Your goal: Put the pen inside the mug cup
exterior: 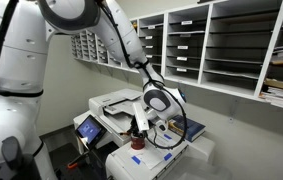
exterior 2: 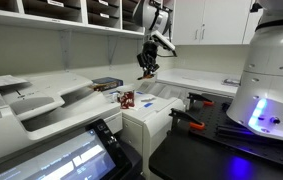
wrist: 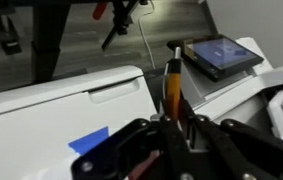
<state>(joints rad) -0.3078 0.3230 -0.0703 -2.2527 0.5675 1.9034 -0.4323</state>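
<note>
Jaws around slim, stick-shaped pen (wrist: 171, 90)

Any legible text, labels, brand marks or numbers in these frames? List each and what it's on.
No text can be read in any view.
On the printer touchscreen: lit, but its content is too blurred.
On the flat blue item: no print can be made out.
On the papers in the wall shelves: too small to read.
On the pen held in the gripper: no marking is legible.
</note>
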